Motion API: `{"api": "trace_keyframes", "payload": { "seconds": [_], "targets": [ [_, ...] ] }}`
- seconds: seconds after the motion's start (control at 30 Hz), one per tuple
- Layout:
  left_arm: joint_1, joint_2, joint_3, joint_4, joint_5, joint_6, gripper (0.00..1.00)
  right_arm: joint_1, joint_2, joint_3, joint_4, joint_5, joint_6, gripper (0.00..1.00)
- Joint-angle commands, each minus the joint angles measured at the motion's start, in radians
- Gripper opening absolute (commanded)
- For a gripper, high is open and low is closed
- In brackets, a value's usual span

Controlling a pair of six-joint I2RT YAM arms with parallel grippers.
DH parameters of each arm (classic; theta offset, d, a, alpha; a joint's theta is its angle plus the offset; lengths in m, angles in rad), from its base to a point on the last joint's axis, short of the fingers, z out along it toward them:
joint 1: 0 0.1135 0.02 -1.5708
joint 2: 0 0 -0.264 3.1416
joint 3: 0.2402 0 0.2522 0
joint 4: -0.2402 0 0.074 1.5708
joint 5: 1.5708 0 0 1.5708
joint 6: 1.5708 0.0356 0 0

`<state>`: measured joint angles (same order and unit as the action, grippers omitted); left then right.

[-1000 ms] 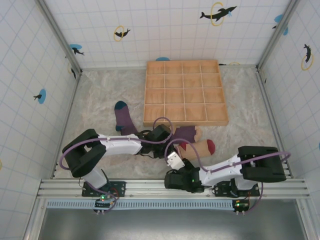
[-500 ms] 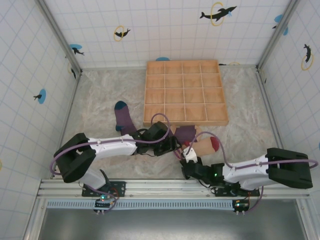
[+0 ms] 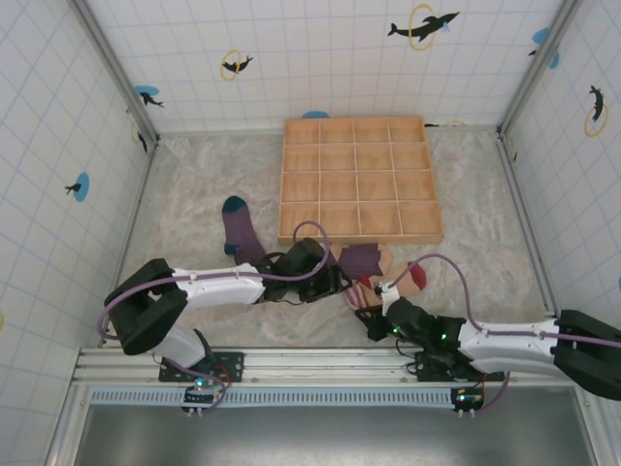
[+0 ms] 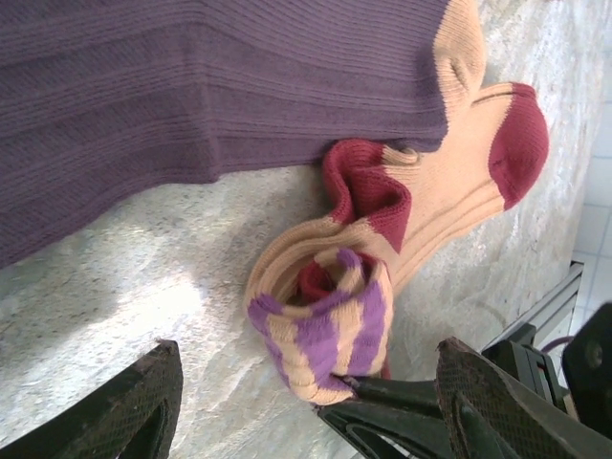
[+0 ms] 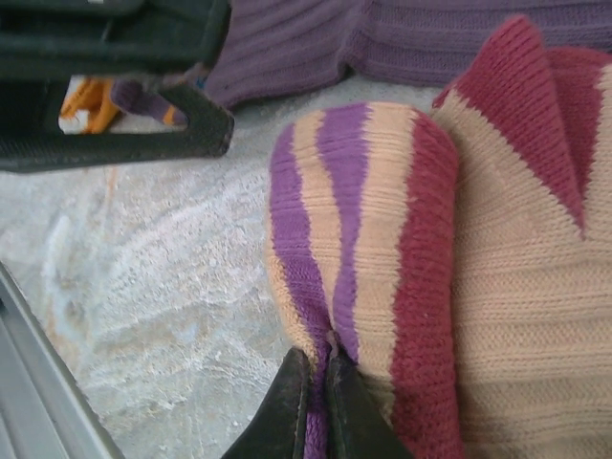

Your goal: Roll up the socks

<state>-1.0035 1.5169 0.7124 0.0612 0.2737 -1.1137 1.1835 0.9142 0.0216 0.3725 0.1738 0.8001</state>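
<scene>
Grey marbled tabletop [image 3: 194, 184], white tiled walls on three sides, metal rail [image 3: 291, 361] along the near edge.

Right gripper [image 5: 320, 368]: fingers pressed together, pinching the rolled end of a tan knit sock [image 4: 449, 206] with dark-red toe and heel and a purple-striped cuff. Roll is only partly wound; the toe end lies flat on the table, away from the roll.

Left gripper [image 4: 311, 344]: jaws spread wide, holding nothing, one finger to each side of the roll. It is clear of the roll on one side; on the other, contact cannot be told.

Purple ribbed sock with tan toe [image 4: 220, 86] lies just beyond the roll, touching the tan knit sock. Purple sock with teal toe [image 3: 238, 228] lies further left, beside the corner of a shallow wooden grid tray [image 3: 359, 238].

Both grippers sit close to the near rail, fingertips near each other. Bare table opens to the left and right of them.
</scene>
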Motion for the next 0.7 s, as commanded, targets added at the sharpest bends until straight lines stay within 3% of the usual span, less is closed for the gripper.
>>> {"api": "trace_keyframes", "payload": {
  "seconds": [0.0, 0.4, 0.5, 0.67],
  "targets": [
    [-0.021, 0.038, 0.010, 0.031, 0.020, 0.043, 0.72, -0.044, -0.030, -0.048, -0.029, -0.092, 0.030, 0.00],
    [-0.055, 0.206, 0.081, 0.064, 0.005, 0.015, 0.73, -0.066, 0.049, -0.026, -0.015, -0.170, 0.001, 0.00],
    [-0.054, 0.229, 0.095, 0.061, 0.013, 0.010, 0.62, -0.062, 0.063, -0.018, -0.005, -0.171, -0.015, 0.00],
    [-0.055, 0.223, 0.089, 0.020, -0.004, 0.002, 0.36, -0.064, 0.067, 0.008, -0.026, -0.162, -0.051, 0.00]
  ]
}}
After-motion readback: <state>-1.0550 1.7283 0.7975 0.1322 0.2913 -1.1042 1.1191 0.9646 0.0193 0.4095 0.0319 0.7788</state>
